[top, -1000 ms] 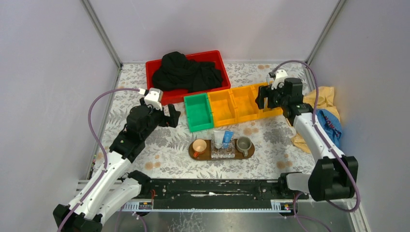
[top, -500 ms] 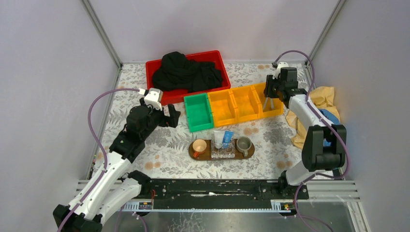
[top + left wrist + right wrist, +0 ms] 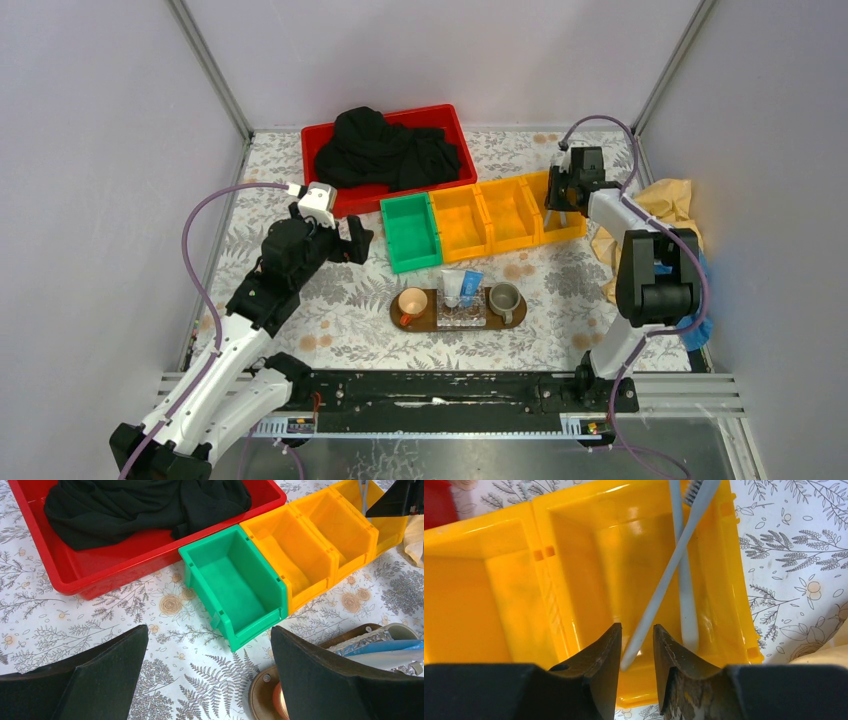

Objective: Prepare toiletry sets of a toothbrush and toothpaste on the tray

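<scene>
Two pale grey-white toothbrushes lie crossed in the rightmost yellow bin (image 3: 724, 580): one slanted (image 3: 664, 580), one straight (image 3: 686, 595). My right gripper (image 3: 637, 630) hangs over that bin (image 3: 556, 200), its jaws narrowed to either side of the slanted toothbrush's handle end, with a gap still showing. On the dark-brown oval tray (image 3: 430, 325), a silvery-white toothpaste tube (image 3: 452, 287) and a blue one (image 3: 470, 287) rest together. My left gripper (image 3: 360, 240) is wide open above the table (image 3: 209, 630), just left of the tray, holding nothing.
A red bin of black cloth (image 3: 390, 150) stands at the back, with a green bin (image 3: 412, 232) in front of it. An orange cup (image 3: 412, 303), a clear box (image 3: 462, 312) and a grey mug (image 3: 503, 297) share the tray. Yellow and blue cloths (image 3: 670, 205) lie at the right.
My right arm has folded back and its gripper has come down over the rightmost yellow bin, jaws closing from wide to narrow. The left arm has not moved.
</scene>
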